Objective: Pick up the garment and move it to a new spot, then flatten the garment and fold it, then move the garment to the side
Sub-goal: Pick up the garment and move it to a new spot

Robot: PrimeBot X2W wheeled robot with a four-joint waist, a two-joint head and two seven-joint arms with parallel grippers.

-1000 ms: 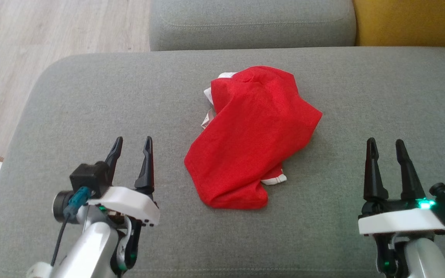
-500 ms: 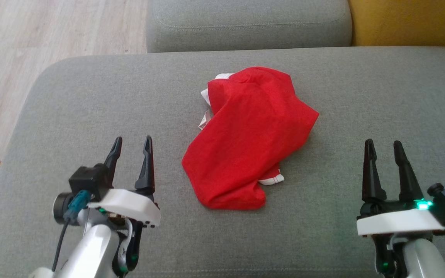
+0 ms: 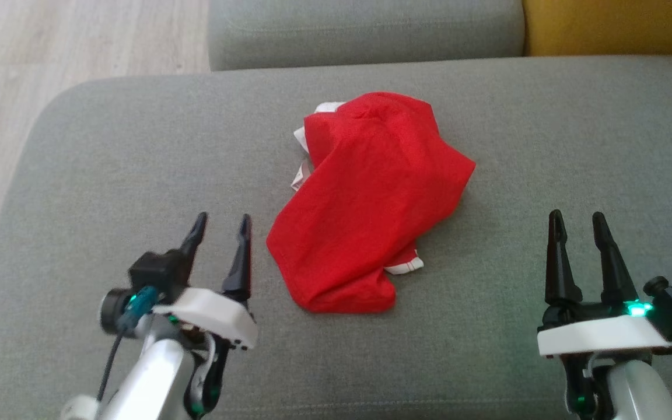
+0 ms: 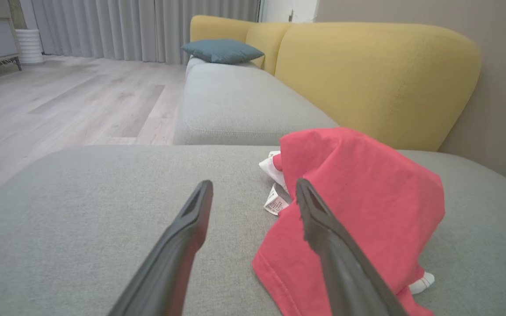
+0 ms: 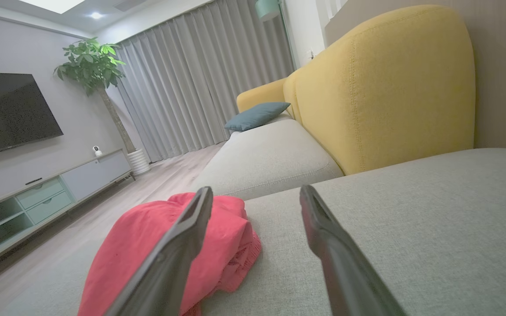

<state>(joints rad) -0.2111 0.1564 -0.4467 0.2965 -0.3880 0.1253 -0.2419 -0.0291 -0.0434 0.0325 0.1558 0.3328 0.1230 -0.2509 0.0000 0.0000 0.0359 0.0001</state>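
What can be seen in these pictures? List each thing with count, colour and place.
seat cushions: two, grey, one near, one beyond it
garment: one, red with white trim, crumpled on the near cushion
backrest: at least two sections, yellow, behind the cushions
pillow: one, blue-grey, on the far cushion
television: one, black, on the wall
plant: one, green, beside the curtains
curtains: one set, grey, far wall
floor: pale wood, left of the cushions
left tool: one, dark, open, left of the garment
right tool: one, dark, open, right of the garment
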